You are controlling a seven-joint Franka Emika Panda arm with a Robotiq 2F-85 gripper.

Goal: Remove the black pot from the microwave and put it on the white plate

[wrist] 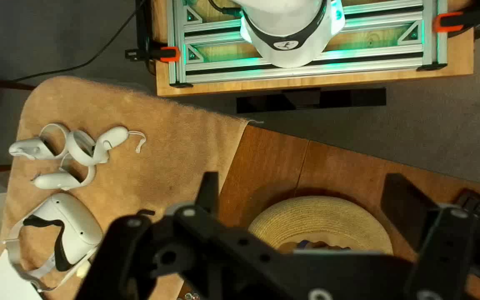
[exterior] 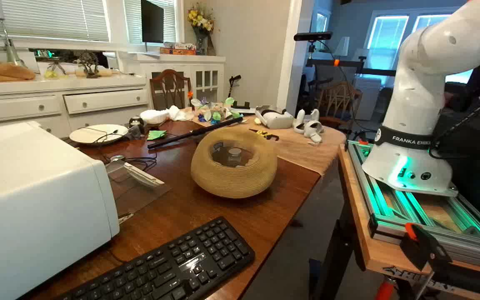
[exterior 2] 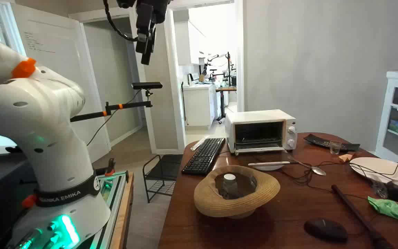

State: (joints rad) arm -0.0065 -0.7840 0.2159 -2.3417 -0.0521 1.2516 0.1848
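End effector (wrist: 302, 177) spread, nothing held; black pot indiscernible in the toaster oven (exterior 2: 259, 116), presumably rigid, slick, best gripped at rim.

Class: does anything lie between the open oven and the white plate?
Yes: a spoon and tangled cables lie between the oven and the plate; cables also cross the plate. All look low enough to lift over. No pot shows clearly inside the oven.
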